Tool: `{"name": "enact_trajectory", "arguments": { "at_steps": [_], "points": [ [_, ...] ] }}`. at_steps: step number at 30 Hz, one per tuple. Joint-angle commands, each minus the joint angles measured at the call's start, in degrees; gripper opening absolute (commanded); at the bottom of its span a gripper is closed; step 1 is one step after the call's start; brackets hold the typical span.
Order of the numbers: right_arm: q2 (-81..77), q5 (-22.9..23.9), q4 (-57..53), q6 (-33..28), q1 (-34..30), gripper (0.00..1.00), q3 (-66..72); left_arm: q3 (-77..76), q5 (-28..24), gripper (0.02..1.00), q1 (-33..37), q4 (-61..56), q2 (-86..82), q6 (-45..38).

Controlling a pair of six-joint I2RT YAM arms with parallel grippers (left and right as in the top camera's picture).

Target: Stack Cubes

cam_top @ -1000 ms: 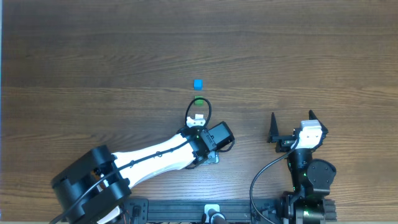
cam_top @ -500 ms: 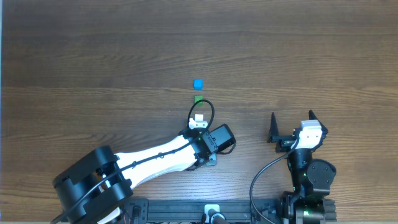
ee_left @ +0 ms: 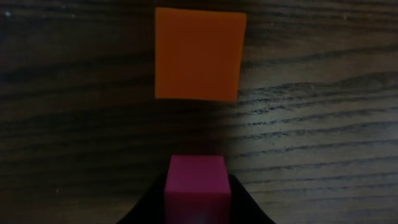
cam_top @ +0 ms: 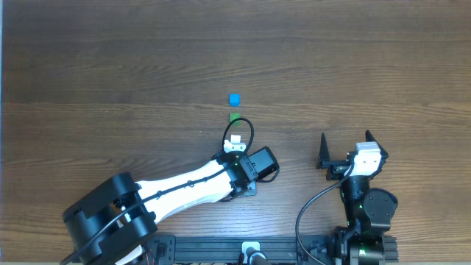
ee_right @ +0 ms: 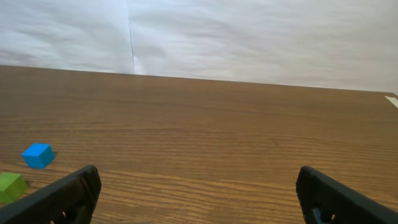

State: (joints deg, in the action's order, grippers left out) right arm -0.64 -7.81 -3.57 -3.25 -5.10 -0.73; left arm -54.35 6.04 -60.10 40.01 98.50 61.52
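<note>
The left gripper (ee_left: 198,210) is clenched on a magenta cube (ee_left: 197,183), near an orange cube (ee_left: 199,53) on the wooden table (cam_top: 110,73), bare wood between them. A green cube (cam_top: 234,118) and a blue cube (cam_top: 234,99) lie just beyond; the right gripper (cam_top: 344,140) rests well apart, jaws spread wide.

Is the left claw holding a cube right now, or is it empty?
Holding. In the left wrist view the left claw is shut on the magenta cube, which sits clamped between its jaws.

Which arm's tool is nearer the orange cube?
Left. The left tool, holding a magenta cube, is right beside the orange cube; the right tool sits open far off, near its own base.
</note>
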Motion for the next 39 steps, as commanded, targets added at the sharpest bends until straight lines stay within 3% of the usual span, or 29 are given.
{"name": "enact_trajectory", "arguments": {
  "at_steps": [1,7,15,24,39],
  "points": [
    [0.4,0.2,-0.1,-0.2,0.3,0.993,0.4,-0.7,0.3,0.097,-0.2,0.0,0.3,0.1],
    [0.4,0.2,-0.1,-0.2,0.3,0.991,0.4,-4.3,3.1,0.040,0.0,4.7,-4.1,0.2],
    [0.4,0.2,-0.1,-0.2,0.3,0.993,0.4,-25.8,7.1,0.040,4.8,21.5,-3.3,-3.3],
    [0.4,0.2,-0.1,-0.2,0.3,0.993,0.4,-30.1,2.5,0.038,13.0,20.6,5.6,-8.9],
    [0.4,0.2,-0.1,-0.2,0.3,0.993,0.4,-30.0,-0.7,0.038,15.0,19.3,13.3,-11.7]
  ]
}}
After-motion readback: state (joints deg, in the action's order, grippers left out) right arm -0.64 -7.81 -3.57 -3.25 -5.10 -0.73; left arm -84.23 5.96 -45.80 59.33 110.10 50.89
